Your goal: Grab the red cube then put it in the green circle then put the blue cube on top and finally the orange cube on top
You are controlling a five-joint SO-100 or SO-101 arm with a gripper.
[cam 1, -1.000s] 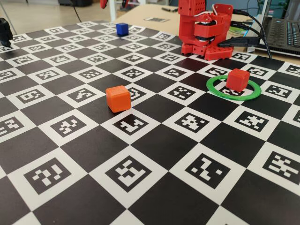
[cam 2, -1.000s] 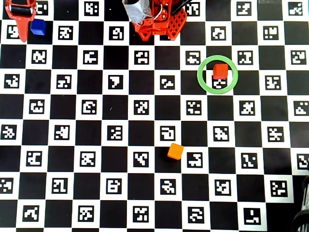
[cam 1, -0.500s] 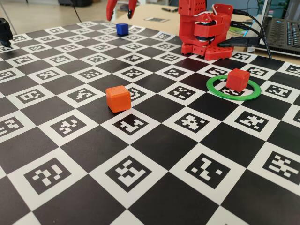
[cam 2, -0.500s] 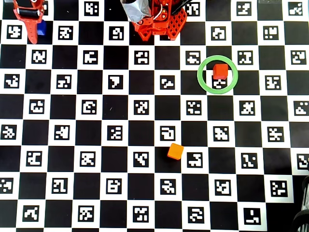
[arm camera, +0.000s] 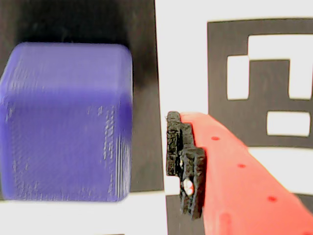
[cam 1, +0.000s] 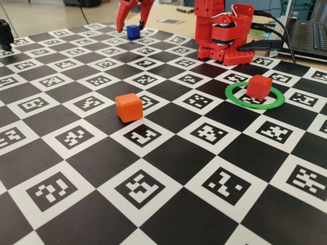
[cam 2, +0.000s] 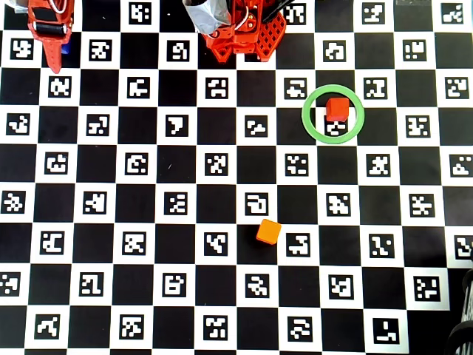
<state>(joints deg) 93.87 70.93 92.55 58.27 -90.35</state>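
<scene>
While my gripper (cam 1: 131,28) hangs spread either side of the blue cube (cam 1: 133,31) at the board's far corner, I should centre, lower, then close squarely on its flat faces.

A checkerboard mat (cam 1: 168,153) of black squares and white squares with black coded markers covers the worktop; behind it a pale wooden worktop (cam 1: 163,13) shows; at the far right stands an open laptop (cam 1: 309,35), with black cables (cam 1: 273,25) beside it; a small black object (cam 1: 5,33), perhaps a camera mount, sits at the left edge.
</scene>
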